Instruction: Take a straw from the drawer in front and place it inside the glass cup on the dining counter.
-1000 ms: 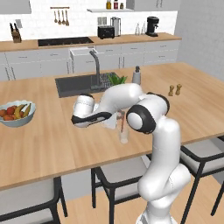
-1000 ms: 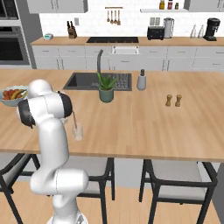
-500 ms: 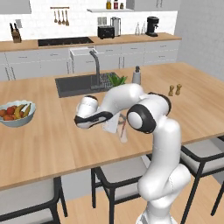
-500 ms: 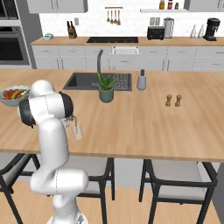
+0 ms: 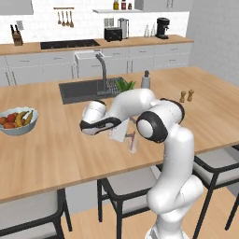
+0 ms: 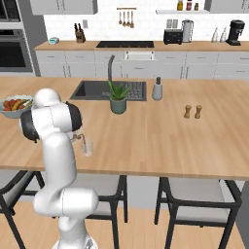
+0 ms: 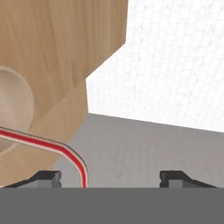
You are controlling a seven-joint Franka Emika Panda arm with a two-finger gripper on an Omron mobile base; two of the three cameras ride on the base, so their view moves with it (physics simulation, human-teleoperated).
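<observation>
Red-pink and thin, the straw crosses the hand view from 9 o'clock toward 6, bending down between the two dark fingertips, which stand wide apart. Whether either tip touches it cannot be told. In that view the round rim of the glass cup sits at 9 o'clock, over light wood.

From the left base view the glass cup stands upright on the dining counter, near its front edge, with a short pink streak of the straw at its mouth. The gripper hangs just beside the glass, at about 10 o'clock from it.

Farther out, a fruit bowl rests at 9 o'clock, the dark sink at 12, a potted plant beside it, and two small shakers at 2 o'clock.
</observation>
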